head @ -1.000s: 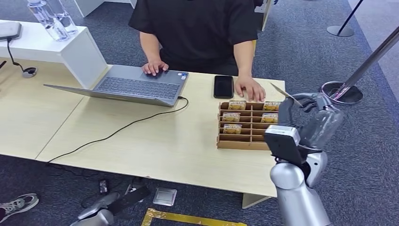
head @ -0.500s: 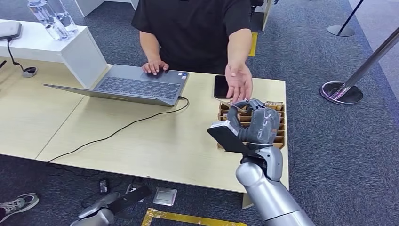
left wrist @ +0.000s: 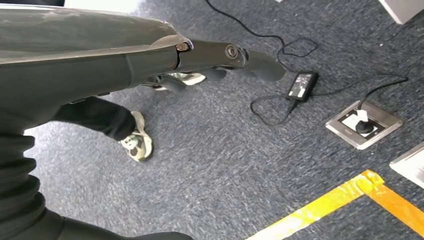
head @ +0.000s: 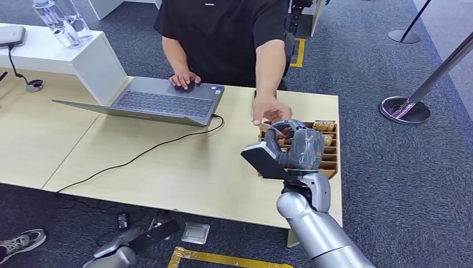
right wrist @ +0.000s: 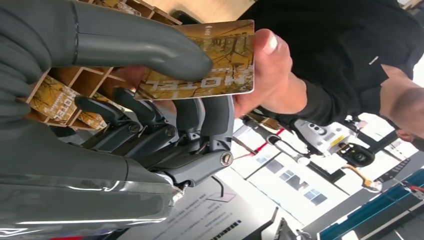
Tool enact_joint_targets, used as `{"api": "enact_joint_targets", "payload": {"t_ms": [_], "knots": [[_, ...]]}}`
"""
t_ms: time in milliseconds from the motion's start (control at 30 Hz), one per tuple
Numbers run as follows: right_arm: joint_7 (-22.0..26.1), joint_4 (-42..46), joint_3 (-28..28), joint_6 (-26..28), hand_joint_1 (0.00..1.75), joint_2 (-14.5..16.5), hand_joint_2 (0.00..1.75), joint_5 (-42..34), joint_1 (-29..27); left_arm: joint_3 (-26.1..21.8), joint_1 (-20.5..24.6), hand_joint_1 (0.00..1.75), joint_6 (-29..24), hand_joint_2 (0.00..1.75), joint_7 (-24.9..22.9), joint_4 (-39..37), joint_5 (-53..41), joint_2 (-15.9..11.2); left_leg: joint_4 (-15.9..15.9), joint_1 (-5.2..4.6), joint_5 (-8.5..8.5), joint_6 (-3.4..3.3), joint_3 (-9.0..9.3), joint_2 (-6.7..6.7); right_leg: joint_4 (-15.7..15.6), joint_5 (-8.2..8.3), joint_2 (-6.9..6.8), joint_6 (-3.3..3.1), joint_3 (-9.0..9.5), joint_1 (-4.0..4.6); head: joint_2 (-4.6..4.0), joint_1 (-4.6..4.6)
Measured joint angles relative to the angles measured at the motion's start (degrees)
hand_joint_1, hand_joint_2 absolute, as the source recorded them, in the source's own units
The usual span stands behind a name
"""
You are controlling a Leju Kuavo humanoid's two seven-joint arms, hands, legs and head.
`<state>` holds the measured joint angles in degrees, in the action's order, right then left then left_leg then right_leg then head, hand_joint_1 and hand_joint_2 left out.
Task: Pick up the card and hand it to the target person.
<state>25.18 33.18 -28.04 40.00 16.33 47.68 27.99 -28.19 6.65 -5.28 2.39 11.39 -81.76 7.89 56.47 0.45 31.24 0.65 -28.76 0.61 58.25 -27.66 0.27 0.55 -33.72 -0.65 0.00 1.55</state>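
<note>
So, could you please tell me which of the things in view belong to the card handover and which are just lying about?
Part of the job:
- card, pinched by the right hand
- person's hand, gripping the card's other end
- card rack, still holding more cards

Just lying about:
- laptop and its cable
- water bottles
- power adapter on the floor
- left hand, hanging idle

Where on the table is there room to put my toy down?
The biggest bare patch of table lies between the laptop, its black cable and the card rack. The left end, before the white stand, is bare too. It is crowded at the rack, where the right hand and a person's hand meet over the card.
</note>
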Motion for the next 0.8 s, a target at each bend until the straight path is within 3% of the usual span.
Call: {"api": "enact_joint_targets", "payload": {"t_ms": [133, 167, 300, 467, 633, 800], "knots": [[-0.2, -0.1, 0.0, 0.0, 0.05, 0.0, 1.75, 0.3, 0.0, 0.5, 0.1, 0.00, -0.1, 0.00, -0.5, 0.0, -0.2, 0.0, 0.0, 0.00, 0.00, 0.00, 0.00, 0.00, 0.0, 0.00, 0.00, 0.00, 0.00, 0.00, 0.00, 0.01], [-0.4, -0.1, 0.1, 0.0, 0.00, 0.0, 1.75, 0.7, 0.0, 0.6, 0.1, 0.00, -0.1, 0.00, -0.5, 0.0, 0.0, 0.0, 0.0, 0.00, 0.00, 0.00, 0.00, 0.00, 0.0, 0.00, 0.00, 0.00, 0.00, 0.00, 0.00, 0.00], [-0.3, 0.9, 1.3, 0.0, 0.00, -0.2, 0.00, 2.3, -0.2, 0.5, 0.1, 0.00, -0.2, 0.00, -0.8, 0.0, 0.6, 0.0, 0.0, 0.00, 0.00, 0.00, 0.00, 0.00, 0.0, 0.00, 0.00, 0.00, -0.01, 0.00, 0.00, 0.00], [3.3, 4.3, 6.7, 0.1, 0.00, -0.3, 0.00, 6.1, -1.6, 0.5, 0.0, 0.00, 0.0, 0.00, -0.9, 0.0, 0.7, 0.0, 0.0, 0.00, 0.00, 0.00, -0.01, 0.01, 0.0, 0.00, -0.01, 0.00, 0.00, 0.00, 0.00, 0.01], [8.3, 8.6, 19.2, 0.1, 0.00, 0.4, 0.00, 9.3, -3.5, 0.5, -0.2, 0.00, -0.1, 0.00, -1.1, 0.0, 1.0, 0.0, 0.0, 0.00, 0.00, 0.00, 0.00, 0.02, 0.0, 0.00, -0.01, 0.00, 0.00, 0.00, 0.00, 0.02], [5.2, 9.2, 30.9, 0.1, 0.00, -0.3, 0.00, 12.1, -4.7, 0.4, -0.5, 0.00, -0.5, 0.00, -1.4, 0.0, 1.4, 0.0, 0.0, -0.01, 0.00, 0.00, 0.00, 0.02, -0.1, 0.00, -0.02, 0.00, 0.00, 0.00, 0.00, 0.02]]}}
